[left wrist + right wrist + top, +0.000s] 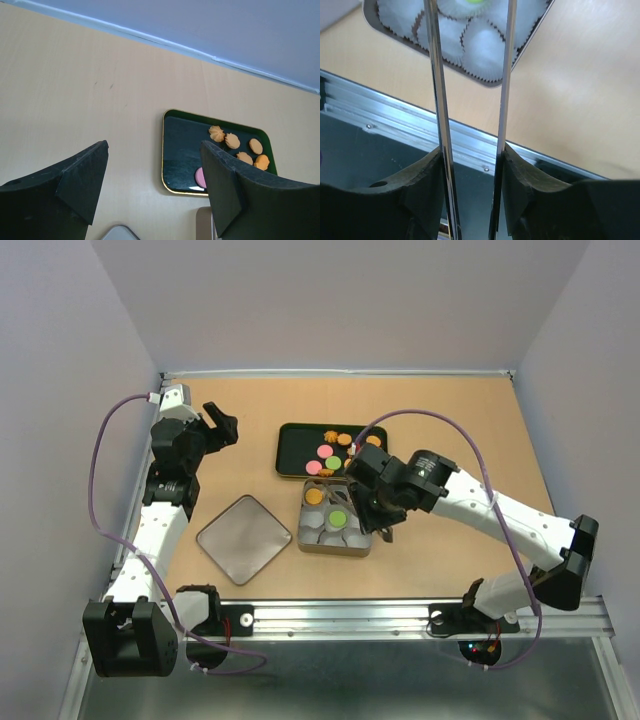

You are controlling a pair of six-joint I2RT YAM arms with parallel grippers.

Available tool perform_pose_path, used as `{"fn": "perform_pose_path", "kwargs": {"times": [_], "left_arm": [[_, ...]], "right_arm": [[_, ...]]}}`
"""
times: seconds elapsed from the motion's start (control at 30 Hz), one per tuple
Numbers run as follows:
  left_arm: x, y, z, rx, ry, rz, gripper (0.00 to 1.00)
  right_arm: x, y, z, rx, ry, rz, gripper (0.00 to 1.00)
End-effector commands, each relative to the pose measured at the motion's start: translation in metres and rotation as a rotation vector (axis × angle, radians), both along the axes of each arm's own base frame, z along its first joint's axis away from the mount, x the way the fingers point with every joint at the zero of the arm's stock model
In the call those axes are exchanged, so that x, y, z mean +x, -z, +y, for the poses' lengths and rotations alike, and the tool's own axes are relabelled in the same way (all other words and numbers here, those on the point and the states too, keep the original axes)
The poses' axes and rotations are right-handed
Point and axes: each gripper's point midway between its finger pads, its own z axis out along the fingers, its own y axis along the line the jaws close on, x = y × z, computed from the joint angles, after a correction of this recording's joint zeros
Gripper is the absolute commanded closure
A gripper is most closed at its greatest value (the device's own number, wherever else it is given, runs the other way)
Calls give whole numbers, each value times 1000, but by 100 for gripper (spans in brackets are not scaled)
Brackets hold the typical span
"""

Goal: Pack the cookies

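The right end effector [470,170] is clamped on metal tweezers [436,75] that reach over the square tin [335,551]. The left end effector [152,185] hangs open, holding nothing. Most cookies [327,452] lie on the green tray [290,455], and two sit in the tin's paper cups [485,50].

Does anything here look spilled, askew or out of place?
Nothing stands out. The small round cookies lie in the dark rectangular tray or in the square metal tin; none is spilled on the wooden table.

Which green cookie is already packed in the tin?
The green cookie lower in the top view, inside the tin; the other green one lies on the black tray.
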Motion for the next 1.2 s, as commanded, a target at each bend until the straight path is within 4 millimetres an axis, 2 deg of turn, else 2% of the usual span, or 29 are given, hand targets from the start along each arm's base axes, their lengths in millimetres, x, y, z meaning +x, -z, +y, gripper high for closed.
{"fn": "perform_pose_path", "kwargs": {"times": [0.0, 0.2, 0.3, 0.43, 0.47, 0.5, 0.57, 0.63, 0.7, 0.87, 1.0, 1.17], "left_arm": [[-1, -13, 0, 9, 8, -48, 16], [-1, -13, -1, 6, 14, -50, 16], [0, -14, -1, 7, 17, -52, 16], [0, -13, -2, 4, 21, -50, 16], [1, -13, -3, 2, 24, -49, 16], [1, -11, -4, -1, 30, -45, 16], [1, -11, -5, -4, 34, -43, 16], [2, -8, -6, -7, 41, -36, 16], [2, -8, -7, -9, 44, -35, 16], [3, -8, -7, -8, 44, -35, 16], [4, -7, -7, -8, 46, -32, 16], [4, -6, -7, -6, 43, -27, 16]], "right_arm": [[29, -32, -16, -50, 27, -107, 51], [74, -46, -18, -36, 72, -156, 51], [109, -46, -18, -17, 115, -175, 51], [144, -35, -11, -4, 134, -178, 51], [153, -25, -5, -3, 130, -164, 52], [163, -22, -10, -5, 139, -163, 52], [174, -9, -6, -3, 131, -140, 53], [186, -5, -3, 14, 131, -140, 54], [192, 6, 2, 7, 116, -118, 54], [199, 17, 14, 25, 95, -92, 54], [203, 32, 15, 4, 87, -75, 54], [207, 37, 12, -15, 92, -77, 54]]}}
